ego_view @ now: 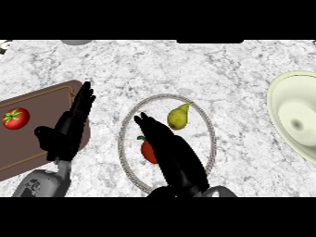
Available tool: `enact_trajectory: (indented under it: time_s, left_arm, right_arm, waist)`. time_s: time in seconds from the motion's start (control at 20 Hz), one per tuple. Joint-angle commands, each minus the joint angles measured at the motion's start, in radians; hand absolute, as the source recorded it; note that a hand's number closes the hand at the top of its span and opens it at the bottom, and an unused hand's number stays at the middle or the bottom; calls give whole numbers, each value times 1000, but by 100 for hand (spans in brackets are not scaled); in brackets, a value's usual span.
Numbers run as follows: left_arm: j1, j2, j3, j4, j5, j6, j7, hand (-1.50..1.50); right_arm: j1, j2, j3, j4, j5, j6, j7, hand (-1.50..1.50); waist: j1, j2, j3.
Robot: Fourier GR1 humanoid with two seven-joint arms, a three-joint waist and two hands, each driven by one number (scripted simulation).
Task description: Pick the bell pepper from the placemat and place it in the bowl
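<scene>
A red bell pepper (147, 152) lies on the round, grey-rimmed placemat (211, 139) at the counter's middle. Only its left part shows beside my right hand (174, 155). That hand reaches up from the lower edge with straight fingers, lying over the pepper's right side, open. The pale cream bowl (278, 98) stands at the right edge, well apart from the placemat. My left hand (68, 132) rests open, fingers up, over the right end of a brown board.
A yellow pear (179, 117) lies on the placemat just to the right of my right hand's fingertips. The brown cutting board (23, 152) at the left carries a red tomato (15, 118). Bare marble counter (246, 83) lies between placemat and bowl.
</scene>
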Motion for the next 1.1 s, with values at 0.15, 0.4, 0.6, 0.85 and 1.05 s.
enact_trajectory:
  time_s: [0.15,0.4,0.6,0.85,1.05]
  left_arm:
    - [-22,12,73,14,-5,-89,22,0]
    - [35,-58,64,24,-62,-79,-39,0]
    - [71,-71,37,-80,-90,-65,37,0]
    - [-17,-113,99,93,-117,-88,-50,0]
    - [84,-108,86,-79,-131,-100,12,0]
  right_arm:
    - [70,5,-54,-49,-48,21,-94,-150]
    - [95,5,-18,-31,-76,-31,-102,-150]
    - [45,5,-58,83,-142,-51,-146,-150]
    - [138,4,-33,105,-110,-79,-224,-150]
    - [113,5,-18,195,-119,-148,-291,-150]
  waist:
    - [0,0,0]
    - [0,0,0]
    - [6,0,0]
    - [-3,0,0]
    - [2,-1,0]
